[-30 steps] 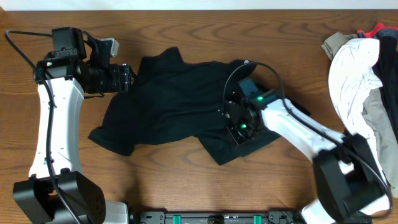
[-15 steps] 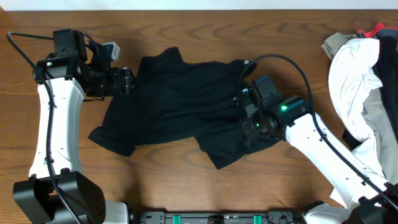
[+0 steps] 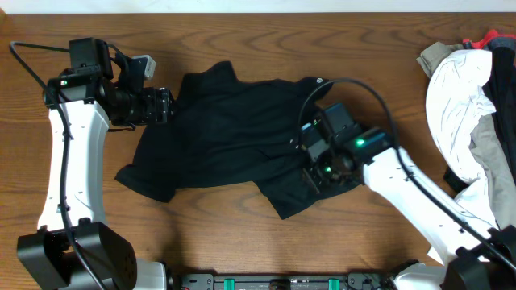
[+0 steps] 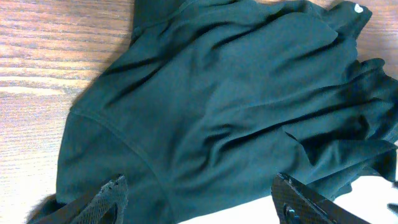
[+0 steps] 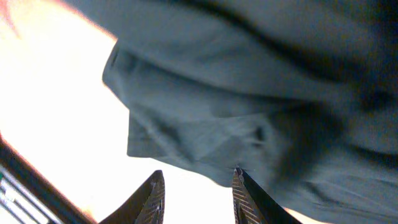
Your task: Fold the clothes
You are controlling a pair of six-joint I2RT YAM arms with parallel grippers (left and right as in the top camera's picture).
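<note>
We see the black shirt crumpled mid-frame on the counter, lying left-right. The left tool is spread at its upper-left edge. The right tool is parted, empty, over its lower-right hem.

Garment heap on wooden table

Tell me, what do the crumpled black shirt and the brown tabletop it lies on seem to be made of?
Black short-sleeved shirt: soft, thin matte fabric, perhaps a cotton or polyester knit; it rumples into loose folds and shows stitched seams. Brown table: wood or wood-look laminate, smooth with slight sheen; flowing grain lines show, but which it is cannot be told.
</note>
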